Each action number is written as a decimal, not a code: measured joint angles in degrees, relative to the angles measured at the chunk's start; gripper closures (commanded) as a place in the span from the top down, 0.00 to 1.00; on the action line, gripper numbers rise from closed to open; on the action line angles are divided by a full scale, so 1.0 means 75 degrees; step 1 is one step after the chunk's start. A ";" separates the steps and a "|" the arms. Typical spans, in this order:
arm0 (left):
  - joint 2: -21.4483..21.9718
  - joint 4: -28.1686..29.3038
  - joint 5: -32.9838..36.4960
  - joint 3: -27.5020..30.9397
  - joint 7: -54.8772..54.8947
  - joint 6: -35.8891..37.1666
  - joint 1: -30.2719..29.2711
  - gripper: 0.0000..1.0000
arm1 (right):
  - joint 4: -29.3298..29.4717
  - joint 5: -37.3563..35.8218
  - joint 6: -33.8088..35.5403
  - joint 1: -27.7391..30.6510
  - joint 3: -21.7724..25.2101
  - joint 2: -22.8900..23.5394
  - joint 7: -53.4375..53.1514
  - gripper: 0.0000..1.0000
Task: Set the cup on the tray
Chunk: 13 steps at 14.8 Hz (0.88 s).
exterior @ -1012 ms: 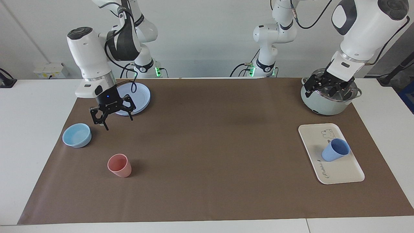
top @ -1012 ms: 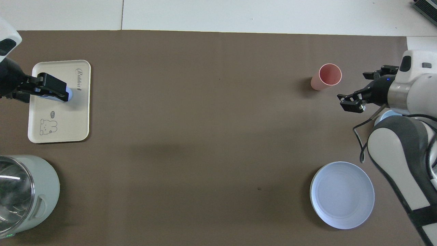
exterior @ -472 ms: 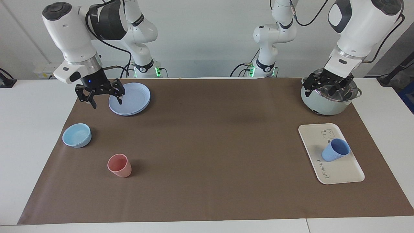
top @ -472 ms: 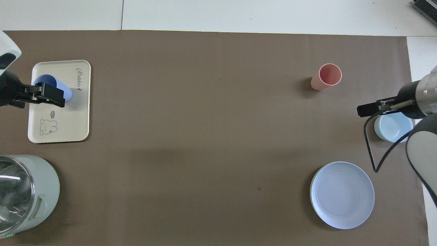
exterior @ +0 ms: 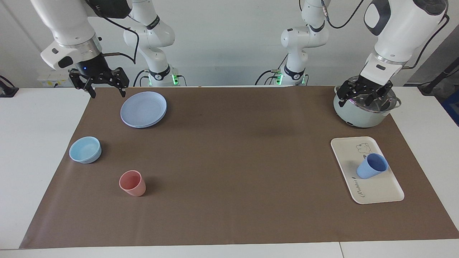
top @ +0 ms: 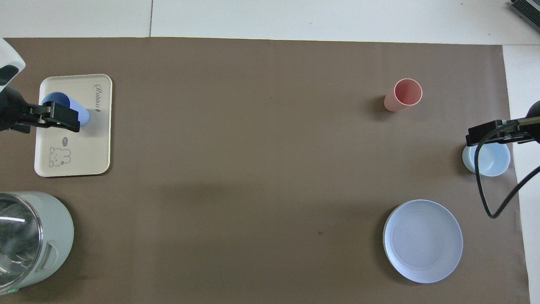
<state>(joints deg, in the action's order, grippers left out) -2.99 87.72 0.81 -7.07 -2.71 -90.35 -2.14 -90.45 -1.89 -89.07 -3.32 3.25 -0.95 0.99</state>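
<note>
Standing: cup [exterior: 372, 166] upright on tray [exterior: 382, 190] — done, prob.
Claws: left gripper [exterior: 364, 96] near tray, right gripper [exterior: 99, 80] — both wide, empty.
Risk: a low sweep could've tipped the cup.

White arms [exterior: 398, 32], black cables [exterior: 412, 161]

A white table [exterior: 32, 143] carries a brown mat [exterior: 233, 172] bearing tray [exterior: 380, 191], pot [exterior: 358, 116], plate [exterior: 143, 109], bowl [exterior: 85, 149] and pink tumbler [exterior: 132, 183].
</note>
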 measured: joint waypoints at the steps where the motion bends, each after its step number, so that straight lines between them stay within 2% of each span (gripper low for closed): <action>1: 0.0000 0.0000 0.0000 0.0000 0.0000 0.0000 -0.0003 1.00 | 0.0000 0.0025 0.0001 0.0062 0.0001 0.0056 -0.0014 1.00; 7: 0.0002 0.0000 0.0000 0.0026 0.0132 0.0000 -0.0115 1.00 | 0.0001 0.0075 0.0043 0.0315 0.0004 0.0132 -0.0035 1.00; 10: 0.0002 0.0000 0.0000 0.0025 0.0161 0.0000 -0.0169 1.00 | 0.0125 0.0433 0.0213 0.0608 0.0011 0.0130 -0.0035 1.00; 13: 0.0003 0.0003 0.0000 0.0024 0.0188 0.0000 -0.0169 1.00 | 0.0256 0.0481 0.0370 0.0580 -0.0004 0.0130 -0.0035 1.00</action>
<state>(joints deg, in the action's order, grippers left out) -2.96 87.75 0.81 -6.90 -1.30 -90.35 -3.41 -88.53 1.71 -86.30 1.03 3.22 0.02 0.73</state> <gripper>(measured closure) 0.000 0.000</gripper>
